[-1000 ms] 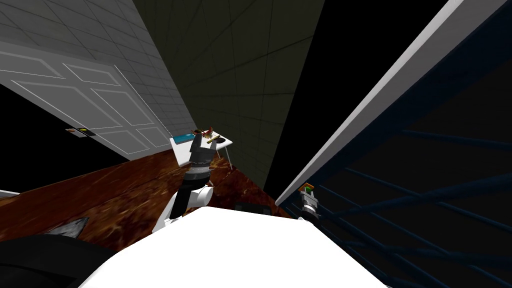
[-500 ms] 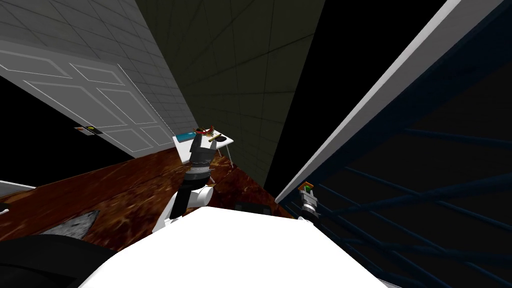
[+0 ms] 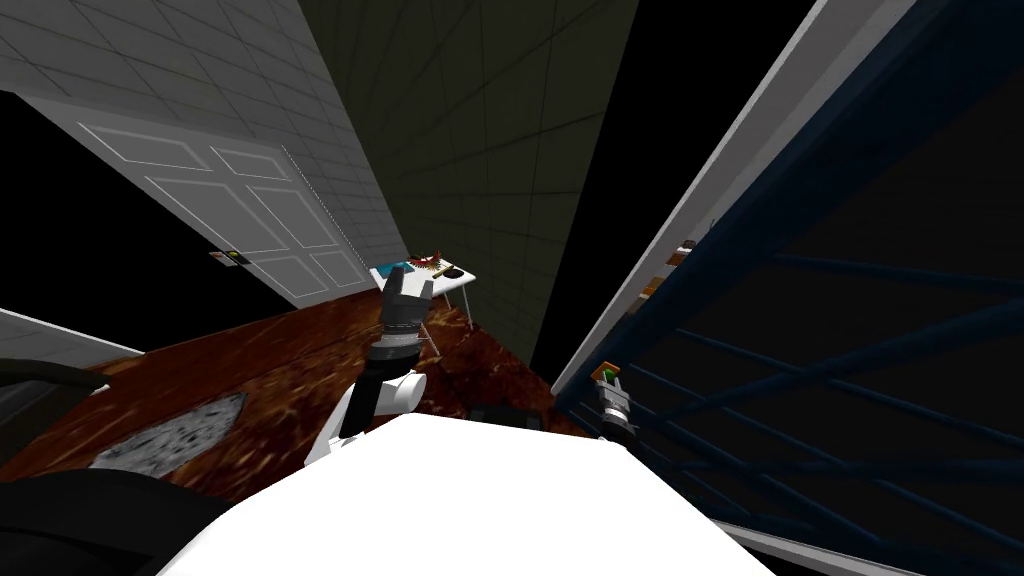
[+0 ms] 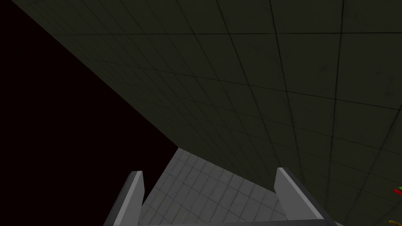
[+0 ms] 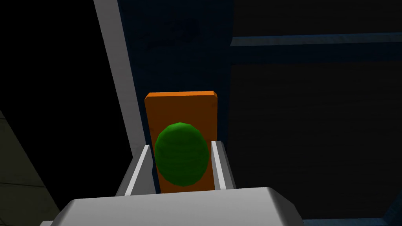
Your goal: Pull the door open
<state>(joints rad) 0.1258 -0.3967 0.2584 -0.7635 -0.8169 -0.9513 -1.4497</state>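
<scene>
The dark blue door [image 3: 860, 320] with blue crossbars stands close on my right, its light edge [image 3: 700, 200] slanting up and away. A round green knob [image 5: 181, 154] sits on an orange plate [image 5: 180, 106] fixed to the door [image 5: 314, 117]. My right gripper [image 5: 181, 144] is shut on that knob, one finger pressing each side. In the head view this gripper [image 3: 606, 376] sits at the door's near edge. My left gripper [image 3: 408, 283] is raised ahead of my chest, and in its wrist view the gripper [image 4: 208, 171] stands open and holds nothing.
A white panelled door [image 3: 250, 215] stands ajar at the left, with a black area beside it. A small white table [image 3: 455, 283] with small items stands ahead by the dark tiled wall. A grey rug [image 3: 175, 440] lies on the brown floor. Shelf items [image 3: 682, 252] show past the blue door's edge.
My view has swung, sliding the white door and table rightward. The blue door's edge now stands steeper, and shelf items show beyond it. The right gripper stays on the knob.
</scene>
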